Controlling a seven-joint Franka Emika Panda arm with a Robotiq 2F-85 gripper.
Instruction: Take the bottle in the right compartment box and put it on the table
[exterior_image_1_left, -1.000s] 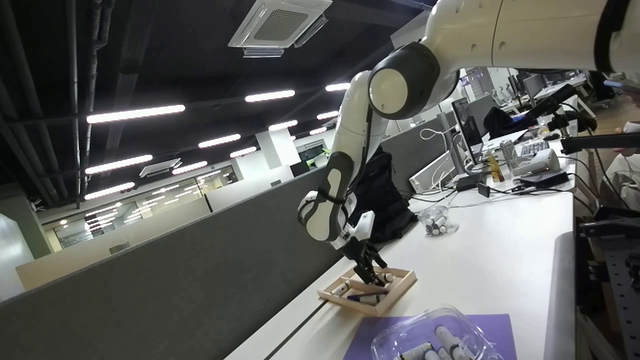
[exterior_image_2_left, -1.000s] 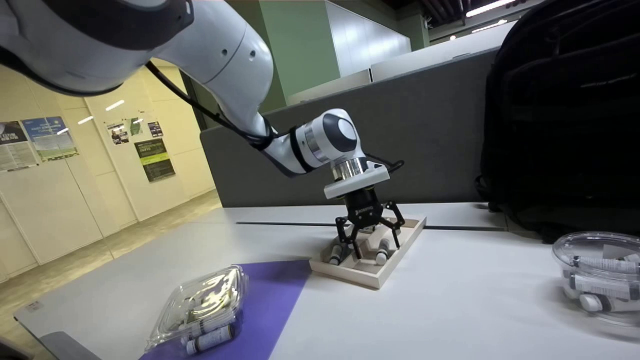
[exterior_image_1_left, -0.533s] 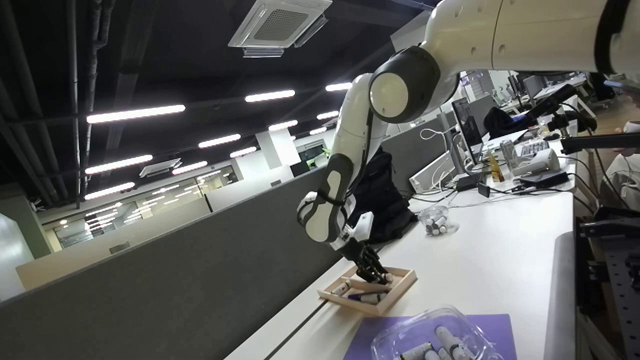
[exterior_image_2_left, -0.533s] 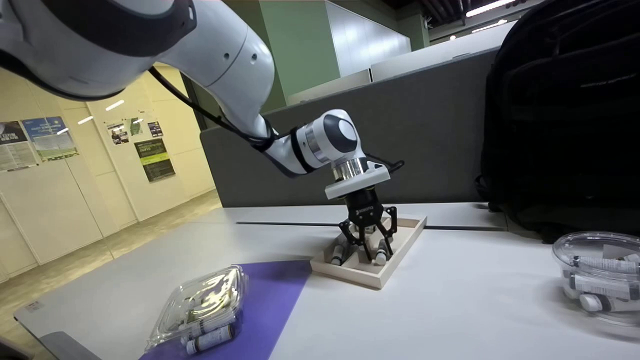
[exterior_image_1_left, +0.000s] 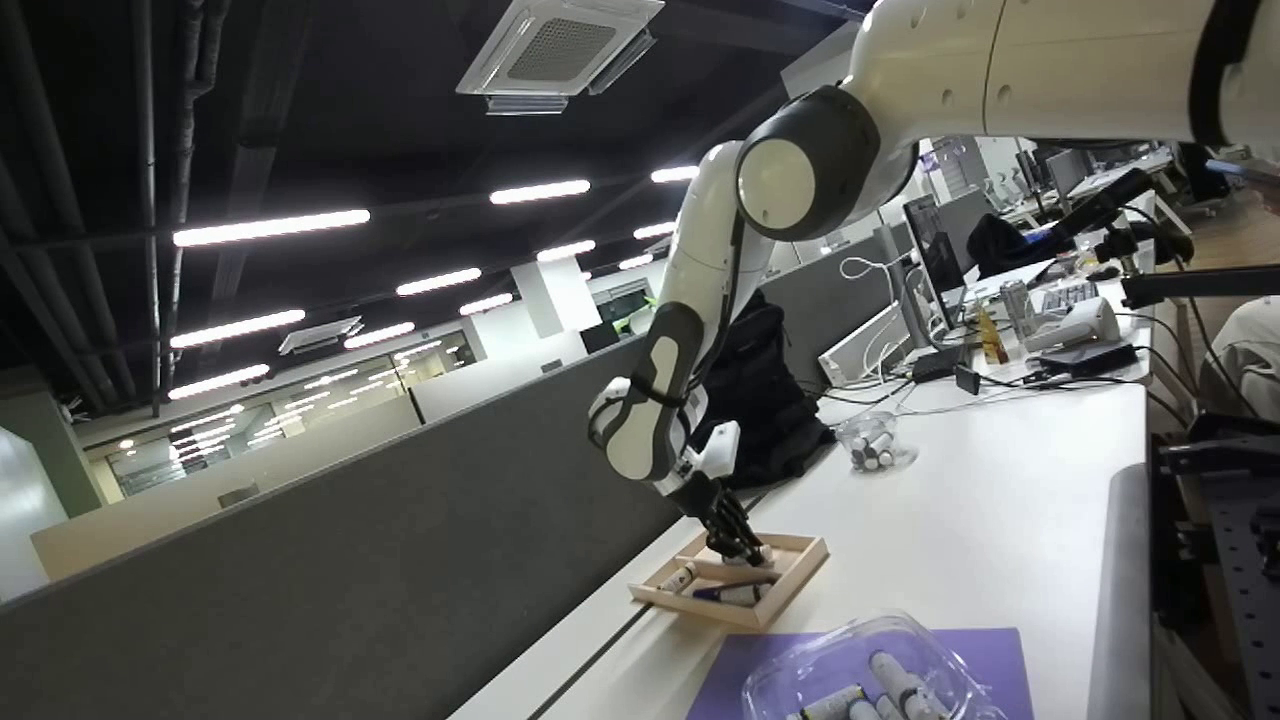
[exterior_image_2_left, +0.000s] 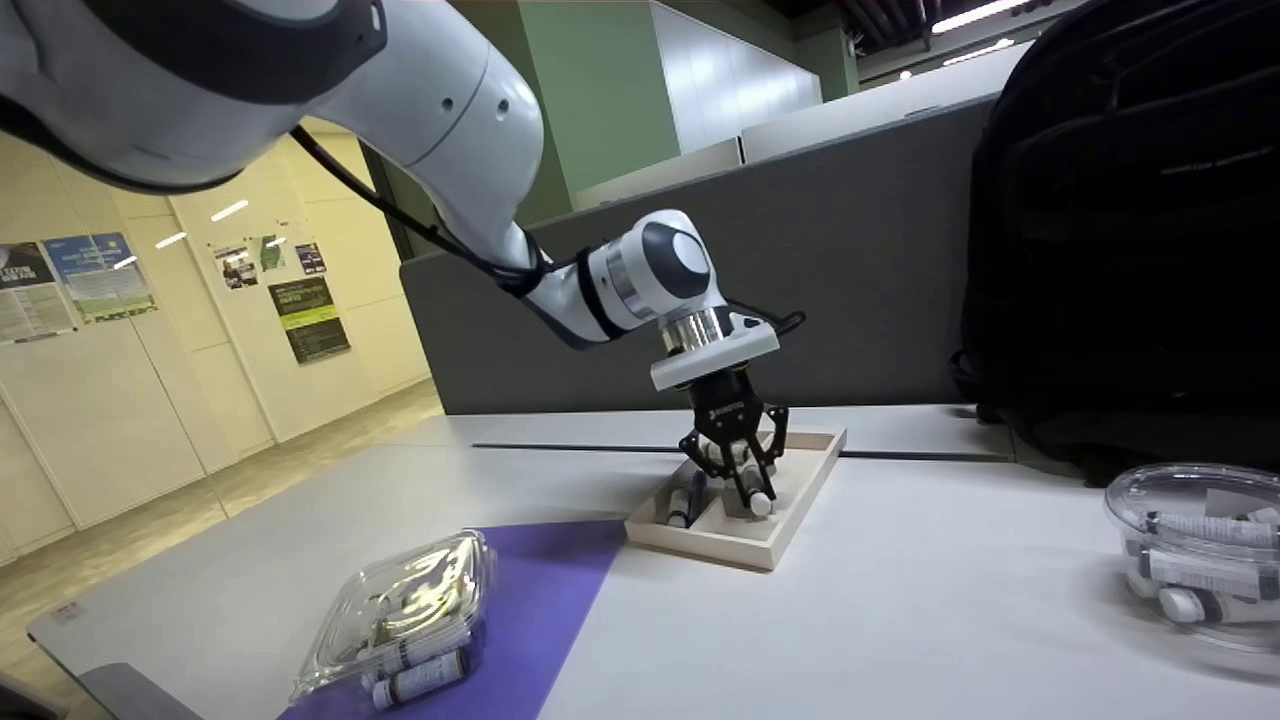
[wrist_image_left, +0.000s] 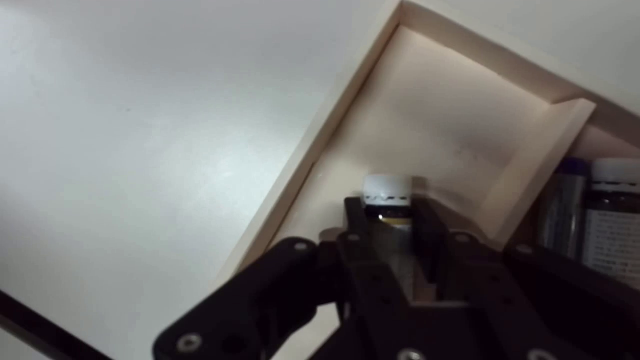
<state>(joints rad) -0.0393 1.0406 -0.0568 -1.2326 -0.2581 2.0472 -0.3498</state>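
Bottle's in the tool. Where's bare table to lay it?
The table is bare between the box and the round tub, and again between the clear container and the edge away from that tub. Crowded: the purple mat under that container, and the box section with another bottle and a slim tube, across the divider from the held bottle.

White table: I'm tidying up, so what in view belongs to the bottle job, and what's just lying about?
For the job:
black two-fingered hand
white-capped cylindrical bottle in its grip
shallow light-wood divided tray
long white table

Just lying about:
another white-capped bottle in the tray
flat purple mat
clear plastic clamshell box
round clear plastic tub
large black fabric backpack
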